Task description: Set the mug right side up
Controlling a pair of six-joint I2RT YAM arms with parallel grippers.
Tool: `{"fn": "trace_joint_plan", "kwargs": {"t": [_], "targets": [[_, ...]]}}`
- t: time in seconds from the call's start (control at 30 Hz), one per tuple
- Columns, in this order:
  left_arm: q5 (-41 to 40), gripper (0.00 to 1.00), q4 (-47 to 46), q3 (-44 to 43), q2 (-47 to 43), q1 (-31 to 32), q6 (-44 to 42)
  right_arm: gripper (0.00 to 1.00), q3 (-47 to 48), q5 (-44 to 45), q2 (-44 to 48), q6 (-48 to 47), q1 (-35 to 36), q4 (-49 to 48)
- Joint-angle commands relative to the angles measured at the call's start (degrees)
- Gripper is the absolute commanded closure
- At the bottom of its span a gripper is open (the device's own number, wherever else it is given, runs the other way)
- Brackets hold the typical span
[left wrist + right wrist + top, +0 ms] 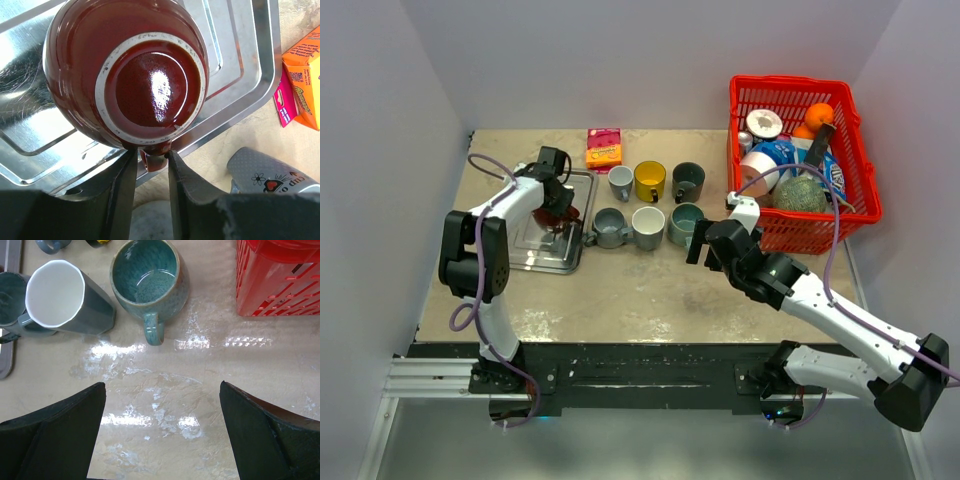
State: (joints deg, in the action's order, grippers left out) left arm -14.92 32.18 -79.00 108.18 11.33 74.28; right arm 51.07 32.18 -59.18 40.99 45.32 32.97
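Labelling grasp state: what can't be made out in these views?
Rim and inside of red mug: left wrist view shows only upturned base; top view, left arm largely covers it.
Whether left hand touches handle: left wrist view, too close to tell.
Print on grey mug: left wrist view, cut off by bottom edge.
Labels in basket: top view, too small.

Left hand (151, 159) angled down, jaws close together; right hand (162, 390) spread wide.

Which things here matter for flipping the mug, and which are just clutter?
In the job: upside-down red mug, metal tray under it, left pincer at its handle.
Lying about: other mugs, red basket, orange box, open right pincer.
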Motion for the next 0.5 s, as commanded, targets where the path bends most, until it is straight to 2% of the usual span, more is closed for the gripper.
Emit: {"fn": "trace_joint_plan", "kwargs": {"t": [0.0, 0.1, 0.33, 0.47], "targets": [[-0.46, 0.63, -0.37, -1.06, -0.08, -0.35, -1.33, 0.02, -0.09, 1.21, 1.7, 1.46, -0.06, -0.45], [-0.64, 0.6, -0.28, -1.42, 0.54, -0.35, -1.33, 0.02, -0.09, 1.3, 1.96, 1.63, -0.14, -0.19], [-0.64, 0.6, -0.19, -2.12, 2.38, -0.35, -1.86, 0.02, -0.27, 1.3, 2.31, 1.64, -0.14, -0.1], [-1.25, 0.7, 0.07, -2.3, 2.74, -0.35, -1.86, 0.02, -0.27, 1.39, 2.31, 1.63, -0.14, -0.1]]}}
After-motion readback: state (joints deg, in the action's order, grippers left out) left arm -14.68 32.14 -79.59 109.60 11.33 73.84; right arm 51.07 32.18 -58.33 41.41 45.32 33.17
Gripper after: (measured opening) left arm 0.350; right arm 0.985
